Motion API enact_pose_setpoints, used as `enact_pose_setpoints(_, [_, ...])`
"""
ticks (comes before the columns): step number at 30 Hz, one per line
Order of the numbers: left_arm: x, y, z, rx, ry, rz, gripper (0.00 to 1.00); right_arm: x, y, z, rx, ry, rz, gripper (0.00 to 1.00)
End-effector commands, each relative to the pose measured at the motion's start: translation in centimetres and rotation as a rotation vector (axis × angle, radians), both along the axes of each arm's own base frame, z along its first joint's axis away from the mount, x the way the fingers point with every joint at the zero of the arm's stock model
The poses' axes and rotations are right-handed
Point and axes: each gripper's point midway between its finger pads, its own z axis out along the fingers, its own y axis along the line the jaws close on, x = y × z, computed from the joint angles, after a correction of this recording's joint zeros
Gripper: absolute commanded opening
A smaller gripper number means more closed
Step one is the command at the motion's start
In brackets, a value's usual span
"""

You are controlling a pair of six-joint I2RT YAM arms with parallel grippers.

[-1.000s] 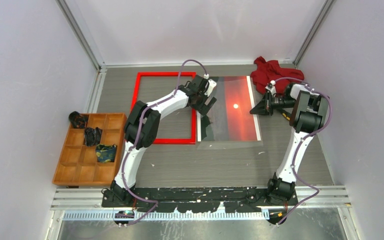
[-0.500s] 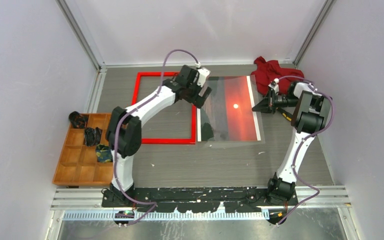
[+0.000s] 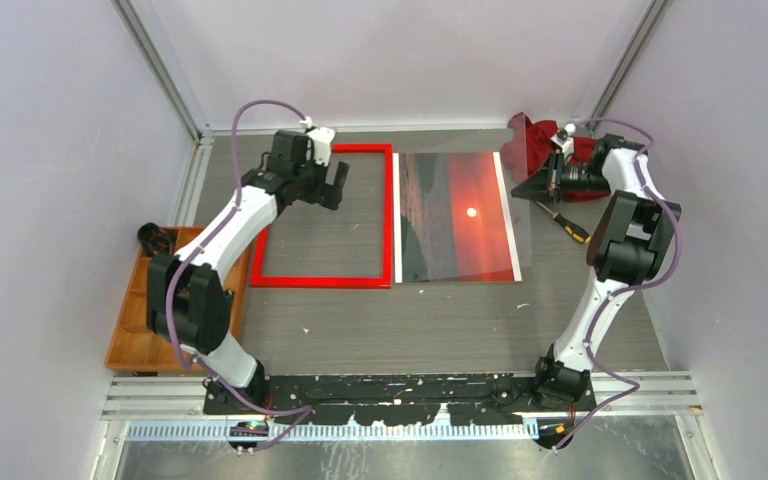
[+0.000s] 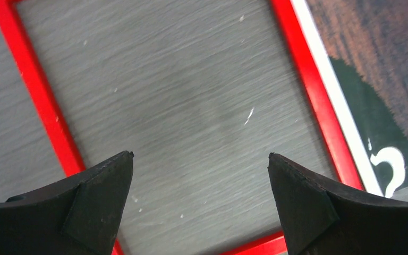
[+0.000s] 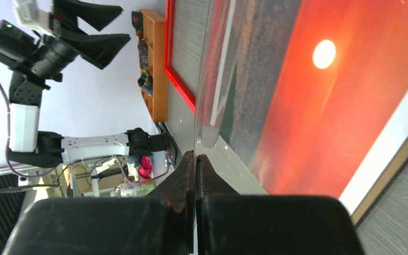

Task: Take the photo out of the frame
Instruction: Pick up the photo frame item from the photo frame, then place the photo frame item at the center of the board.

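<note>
The photo (image 3: 457, 215) lies flat on the grey table (image 3: 440, 320), outside the frame (image 3: 320, 282) and just beside its right side. One white strip runs along the red rim. The frame lies flat too, with bare tabletop showing inside it. The left gripper (image 3: 332, 190) hangs above the frame's far part, its jaws spread wide and holding nothing. The right gripper (image 5: 195, 156) is pinched closed on the edge of a clear sheet (image 5: 215, 106), which stands tilted over most of the photo. A red cloth (image 3: 535, 140) is bunched in the far right corner, and a wooden tray (image 3: 150, 340) sits at the left edge
</note>
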Motion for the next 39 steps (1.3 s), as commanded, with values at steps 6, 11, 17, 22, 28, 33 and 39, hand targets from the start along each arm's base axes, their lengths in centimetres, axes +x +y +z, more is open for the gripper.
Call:
enact_pose_setpoints(6, [-3.1,7.2,1.1,-0.115,-0.029,0.084,1.0,0.5,4.5,8.2,-0.026,-0.156,0.046,0.01])
enact_pose_setpoints(11, [-5.0,12.7,0.4,-0.173,-0.027,0.178,1.0,1.0,8.2,12.3,-0.028,-0.209,0.05,0.01])
enact_pose_setpoints(17, [-6.9,15.7,0.0,-0.165,-0.081,0.211,1.0,1.5,11.3,19.0,0.015,-0.327,0.027,0.01])
enact_pose_setpoints(22, [-7.5,15.6,-0.4,-0.175,-0.099,0.211,1.0,1.0,12.7,23.2,0.044,-0.397,0.032,0.01])
enact_pose_setpoints(28, [-7.4,15.9,-0.9,-0.192,-0.089,0.214,1.0,0.5,16.1,25.9,0.129,-0.448,0.079,0.01])
enact_pose_setpoints(33, [-7.7,17.6,-0.2,-0.25,-0.105,0.256,1.0,0.5,20.7,24.2,0.147,-0.442,0.144,0.01])
enact_pose_setpoints(39, [-8.4,18.7,0.7,-0.293,-0.144,0.268,1.0,2.4,24.4,17.9,0.14,-0.402,0.13,0.01])
